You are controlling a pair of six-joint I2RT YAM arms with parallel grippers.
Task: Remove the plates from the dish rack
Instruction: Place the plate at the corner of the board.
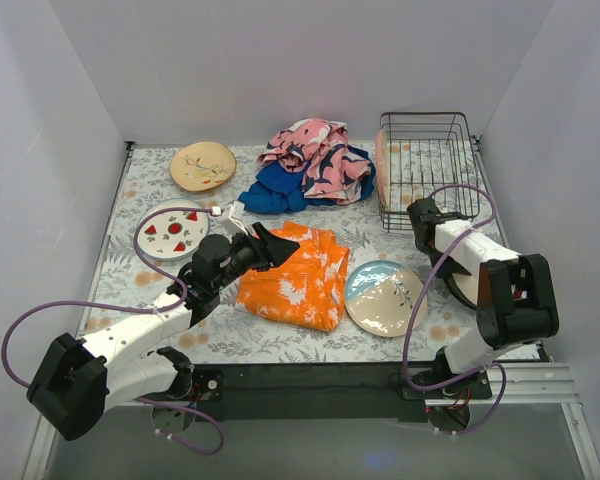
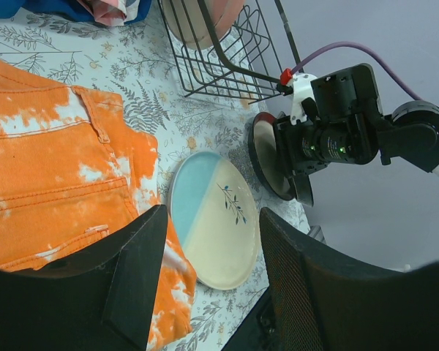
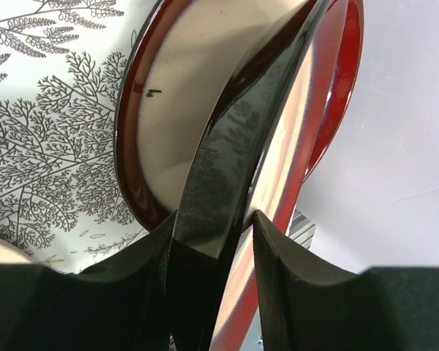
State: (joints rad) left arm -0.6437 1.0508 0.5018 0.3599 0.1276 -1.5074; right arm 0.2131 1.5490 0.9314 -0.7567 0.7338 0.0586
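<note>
**Right side.** Shows the right gripper (image 3: pixel 214 241) part open and opening around the red-rimmed plate (image 3: pixel 175 110), with the dark rim between both fingers. On edge rather than flat, matching how plates stand in a rack. Positioned just past the near corner of the dish rack (image 1: pixel 428 115), close to the right edge of the bench (image 1: pixel 130 290). Cannot tell whether the lower rim touches the bench.

**Left side.** Shows the left gripper (image 2: pixel 212 216) open and holding nothing. Hovering over the orange cloth (image 1: pixel 295 275) and aimed toward the right arm's plate, plausibly waiting out of its way.

**Dish rack.** Contains one pink plate (image 1: pixel 380 165) standing upright against the left wall. No other plate visible inside.

**Already on the bench.**
- Tan leafy plate (image 1: pixel 202 165), lying flat at far left.
- Watermelon-print plate (image 1: pixel 170 230), lying flat nearer the arms on the left.
- Blue-cream plate (image 1: pixel 385 298), lying flat just right of the orange cloth.
- Spaced apart, leaving each face clear.
- Pink cloth (image 1: pixel 315 150) and blue cloth (image 1: pixel 275 190), heaped between the plates and the rack.

**Judgement.** Well into unloading. Calls next for tilting the red-rimmed plate down flat on bare bench beside the blue-cream one. Risks slipping on the glossy rim and clipping the rack wires.
</note>
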